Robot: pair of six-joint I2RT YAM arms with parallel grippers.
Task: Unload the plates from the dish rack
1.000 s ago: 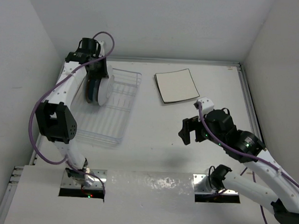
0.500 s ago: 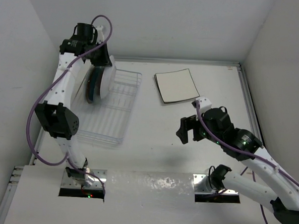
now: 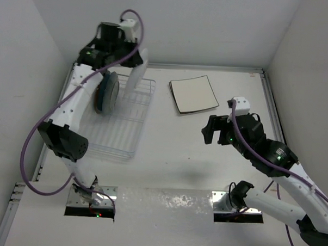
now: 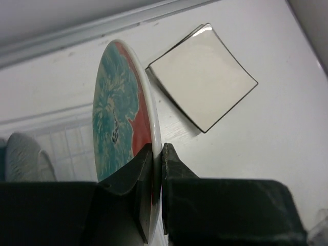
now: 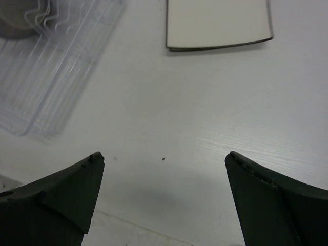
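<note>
My left claw (image 4: 153, 154) is closed on the upper rim of a round red plate (image 4: 120, 113) with a large teal flower. The red plate stands on edge, upright, held over the far end of the dish rack (image 3: 117, 126). The dish rack is a clear plastic tray with ribbed slots and thin wire dividers, and it lies below that claw. A round blue-patterned plate (image 3: 107, 91) stands upright in the far slots, just beside the held plate. Cream-white square plates (image 3: 194, 94) with dark edges lie flat in a small, slightly skewed stack. They sit beyond the left claw's tips and ahead of my open right claw (image 5: 163, 156).
</note>
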